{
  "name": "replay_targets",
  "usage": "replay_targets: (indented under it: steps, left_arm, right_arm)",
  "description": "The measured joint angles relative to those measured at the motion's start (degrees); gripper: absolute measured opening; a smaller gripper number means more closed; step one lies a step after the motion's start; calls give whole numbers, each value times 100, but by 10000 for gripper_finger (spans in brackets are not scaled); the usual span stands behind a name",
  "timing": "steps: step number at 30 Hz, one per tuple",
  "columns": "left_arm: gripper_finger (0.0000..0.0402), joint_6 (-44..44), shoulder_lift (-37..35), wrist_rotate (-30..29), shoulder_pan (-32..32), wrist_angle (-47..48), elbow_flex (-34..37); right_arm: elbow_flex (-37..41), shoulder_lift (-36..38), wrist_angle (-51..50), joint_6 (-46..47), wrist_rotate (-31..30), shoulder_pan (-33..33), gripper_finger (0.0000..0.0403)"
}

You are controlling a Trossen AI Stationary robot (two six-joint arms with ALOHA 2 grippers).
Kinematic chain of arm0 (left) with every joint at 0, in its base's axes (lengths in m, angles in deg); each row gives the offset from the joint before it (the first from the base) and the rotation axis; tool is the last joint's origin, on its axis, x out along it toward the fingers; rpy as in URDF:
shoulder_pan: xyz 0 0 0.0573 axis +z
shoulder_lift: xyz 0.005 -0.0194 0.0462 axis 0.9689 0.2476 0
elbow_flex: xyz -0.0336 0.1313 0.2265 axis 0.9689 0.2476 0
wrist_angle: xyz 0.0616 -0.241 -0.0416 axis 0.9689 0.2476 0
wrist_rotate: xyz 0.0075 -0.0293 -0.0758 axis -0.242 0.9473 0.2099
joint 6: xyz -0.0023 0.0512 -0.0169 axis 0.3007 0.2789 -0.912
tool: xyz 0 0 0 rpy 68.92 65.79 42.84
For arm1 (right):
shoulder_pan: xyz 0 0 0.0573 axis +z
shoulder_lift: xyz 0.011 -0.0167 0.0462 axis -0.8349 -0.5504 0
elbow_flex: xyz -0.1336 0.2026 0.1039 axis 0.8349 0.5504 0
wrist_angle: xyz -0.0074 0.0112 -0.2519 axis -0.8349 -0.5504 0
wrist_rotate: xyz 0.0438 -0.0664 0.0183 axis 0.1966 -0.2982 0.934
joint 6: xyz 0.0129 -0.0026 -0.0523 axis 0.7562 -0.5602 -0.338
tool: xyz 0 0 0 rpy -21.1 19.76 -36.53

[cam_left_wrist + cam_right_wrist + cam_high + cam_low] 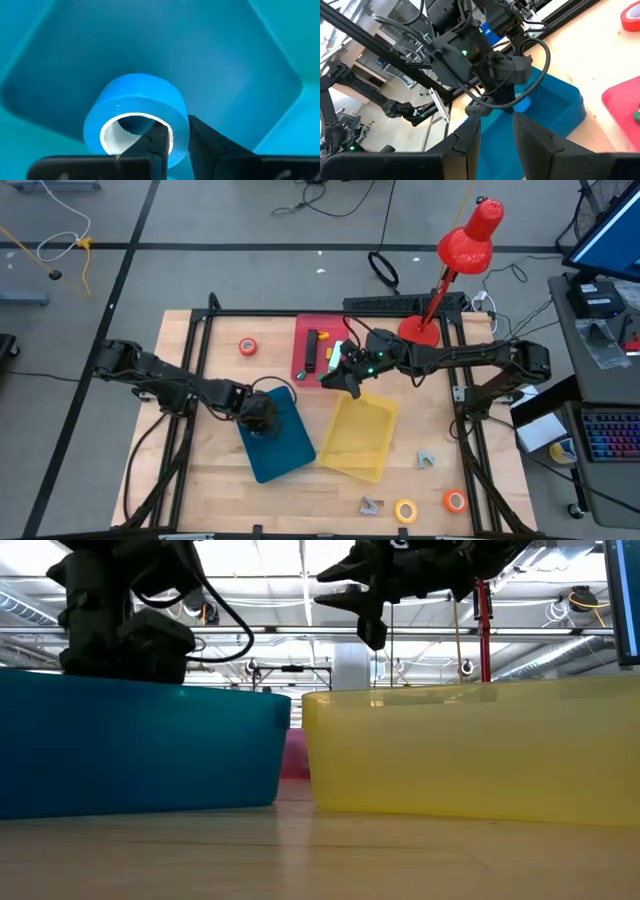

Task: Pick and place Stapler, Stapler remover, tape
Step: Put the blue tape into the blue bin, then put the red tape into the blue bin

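The blue tape roll is in my left gripper, which is shut on it over the blue tray; the right wrist view shows this roll just above the tray. My right gripper hovers open and holds nothing, between the red tray and the far edge of the yellow tray. A black stapler lies in the red tray. One red-orange tape roll lies flat on the table left of the red tray. A yellow roll and another red-orange roll lie near the near edge. My left gripper pinches the wall of the blue tape roll, with one finger inside the ring's white core and the other finger outside. The fingers point down from above. The roll looks lifted clear over the blue tray's floor.
Two small grey staple removers lie on the table near the yellow tray's near right corner. A red desk lamp stands at the far right edge. A green bit lies in the red tray beside the stapler.
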Motion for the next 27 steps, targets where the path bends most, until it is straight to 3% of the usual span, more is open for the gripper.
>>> replay_targets:
  steps: [7, 17, 21, 27]
  left_arm:
    - [61, 113, 2, 0, 34, -445, 0]
    - [145, -133, 2, 0, 35, -519, 0]
    - [161, -314, -202, -39, 38, -572, -43]
    - [147, -96, -753, -1038, 85, -421, -507]
  right_arm:
    - [0, 0, -9, -194, -2, -13, 109]
    - [0, 0, -13, -305, 13, -13, 109]
    - [0, 0, -19, -306, 15, -13, 109]
    - [0, 0, -40, -328, 172, -13, 109]
